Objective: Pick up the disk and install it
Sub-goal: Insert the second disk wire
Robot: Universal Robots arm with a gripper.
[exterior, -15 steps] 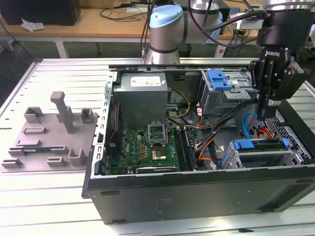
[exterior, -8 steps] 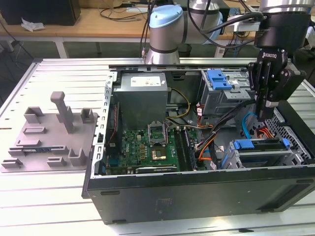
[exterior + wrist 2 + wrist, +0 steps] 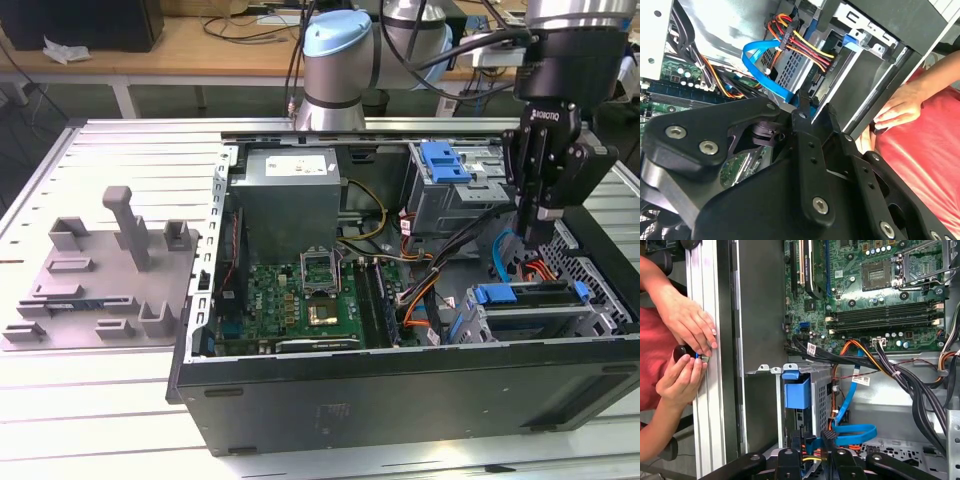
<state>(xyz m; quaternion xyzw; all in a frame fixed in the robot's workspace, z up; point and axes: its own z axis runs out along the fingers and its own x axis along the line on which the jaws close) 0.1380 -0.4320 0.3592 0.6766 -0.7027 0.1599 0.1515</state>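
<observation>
table (image 3: 120,140): slatted metal top that carries everything. We count a PC case and a grey plate on it.
case (image 3: 400,400): big black tower on its side with the side panel off, so we look straight down at the board (image 3: 300,300) and the drive cages.
arm (image 3: 340,60): it reaches over the case from the far side, towards the exterior view's right.
plate (image 3: 90,290): grey fixture with upright posts, right beside the case on the exterior view's left. A thin dark strip sits in its holders.
disk (image 3: 520,298): we make it out by its blue rail, lying flat in the lower cage at the case's near corner on the exterior view's right, just below the tool.
disk handling: our guess is a dense, stiff metal slab, heavy for its size, with smooth slippery faces, and it won't like knocks. We'd grab it by the long side edges or the plastic rail, and keep off the connector end and the cables.
tool (image 3: 538,238): pointing down into the case right over that cage. It's part open, but we honestly can't tell whether it grips anything.
cables (image 3: 855,432): a flat blue ribbon plus a red, yellow and black bundle, looping close by the tool.
hands (image 3: 690,325): a person's two hands at the table edge beside the case, pinching a small black thing.
writing: there are white stickers on the silver box, tags on a few cables and print on the tool body. Only the print on the tool, ROBOTIQ, is readable to us, and we can't see the disk's own label.
</observation>
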